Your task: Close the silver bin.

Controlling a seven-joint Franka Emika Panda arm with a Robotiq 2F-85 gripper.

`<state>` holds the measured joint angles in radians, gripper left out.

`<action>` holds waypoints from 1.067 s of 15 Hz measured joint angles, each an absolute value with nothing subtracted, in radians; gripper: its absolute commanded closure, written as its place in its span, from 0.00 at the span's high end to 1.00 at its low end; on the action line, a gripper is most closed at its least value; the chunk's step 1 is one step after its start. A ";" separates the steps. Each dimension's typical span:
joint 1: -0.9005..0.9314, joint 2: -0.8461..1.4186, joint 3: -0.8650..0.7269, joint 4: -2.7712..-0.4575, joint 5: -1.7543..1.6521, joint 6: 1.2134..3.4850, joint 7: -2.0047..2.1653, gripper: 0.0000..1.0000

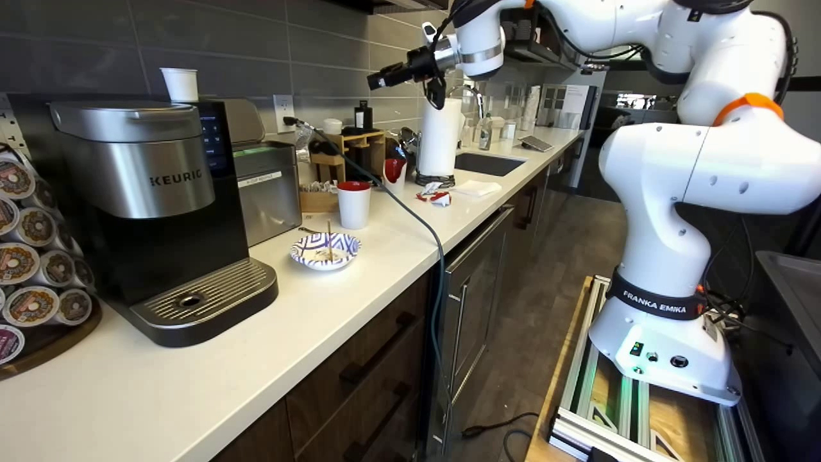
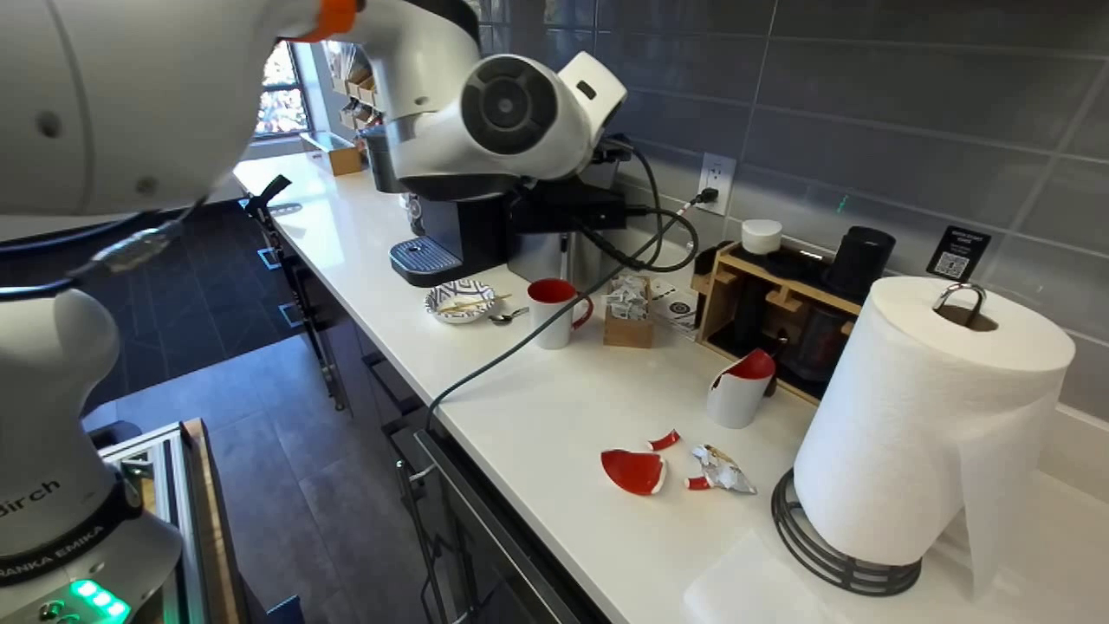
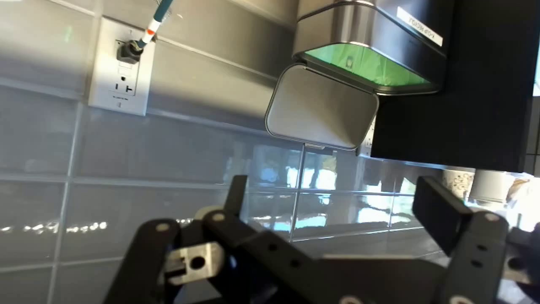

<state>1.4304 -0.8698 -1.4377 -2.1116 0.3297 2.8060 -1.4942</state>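
The silver bin (image 1: 272, 192) stands on the counter beside the Keurig coffee machine, with its lid (image 1: 245, 120) raised toward the wall. In the wrist view, which stands upside down, the bin (image 3: 371, 29) shows a green-lit inside, and its lid (image 3: 322, 107) hangs open from the hinge. In an exterior view the bin (image 2: 535, 258) is partly hidden by the arm. My gripper (image 1: 374, 81) is in the air, higher than the bin and apart from it, pointing toward the wall. In the wrist view the gripper (image 3: 331, 185) has its fingers wide apart with nothing between them.
The coffee machine (image 1: 147, 173) with a paper cup (image 1: 180, 85) on top stands against the bin. A cable (image 1: 397, 202) runs from the wall outlet (image 1: 284, 113) across the counter. A mug (image 1: 354, 204), bowl (image 1: 326, 250), wooden organizer (image 1: 349, 154) and paper towel roll (image 1: 439, 141) stand nearby.
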 measured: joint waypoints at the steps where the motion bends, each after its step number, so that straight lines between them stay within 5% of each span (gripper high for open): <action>1: 1.505 -0.896 -1.487 -2.049 0.327 2.769 -1.529 1.00; 5: 1.732 -1.019 -1.601 -1.832 0.261 2.656 -1.556 1.00; 16: 1.852 -1.093 -1.647 -1.751 0.113 2.646 -1.435 1.00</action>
<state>1.8524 -1.0926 -1.6467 -1.7515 0.1130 2.6458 -1.4346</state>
